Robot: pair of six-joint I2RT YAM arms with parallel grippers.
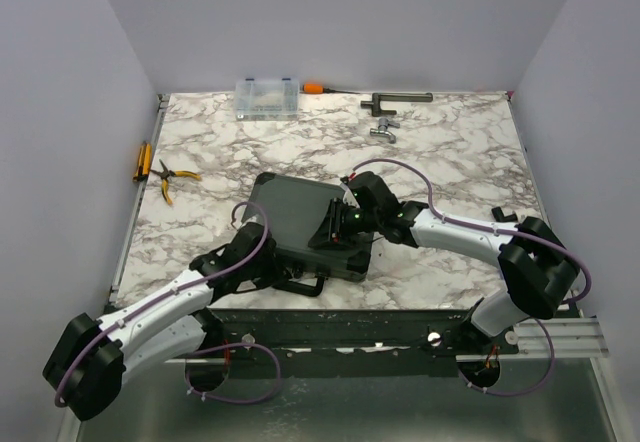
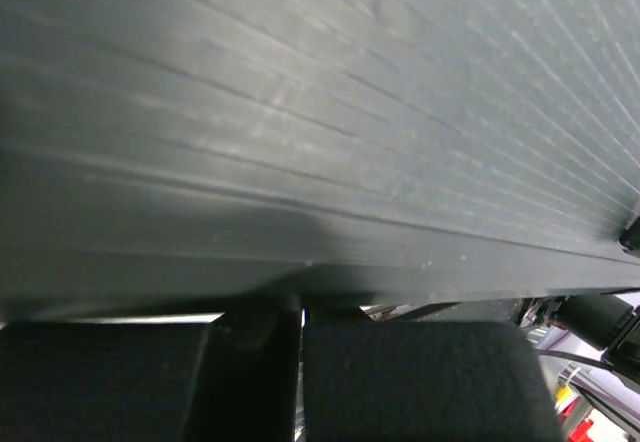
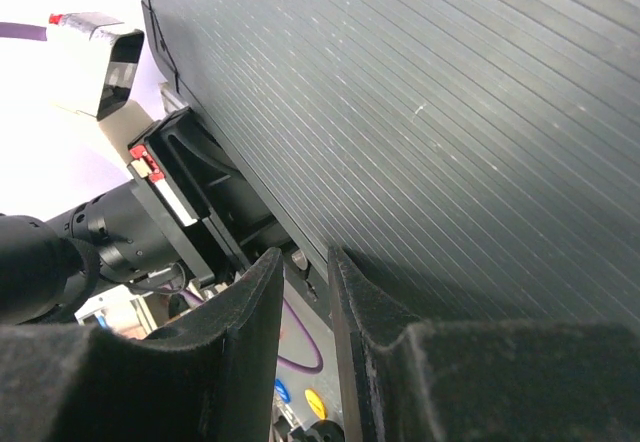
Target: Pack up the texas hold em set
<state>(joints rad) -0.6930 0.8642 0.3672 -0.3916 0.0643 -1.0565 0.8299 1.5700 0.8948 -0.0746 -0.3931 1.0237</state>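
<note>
Blk ribbed hard case (image 1: 295, 212) shut, lying flat, centre-front.

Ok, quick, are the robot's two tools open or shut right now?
Left tool: closed, holding nothing, right by the case.
Right tool: closed, by the case too, nothing seen in it.

A: How are the two arms posed?

B: The left arm (image 1: 160, 312) reaches low from its base at the lower left, forward and to the right. The right arm (image 1: 460, 232) folds at its elbow on the right and stretches leftward toward the middle.

A: And the grippers?

B: The left gripper (image 1: 268, 262) has its padded fingers (image 2: 110, 382) closed together. The right gripper (image 1: 338, 224) tilts downward, its fingers (image 3: 250, 342) closed to a thin slit. The two grippers sit near each other, apart.
</note>
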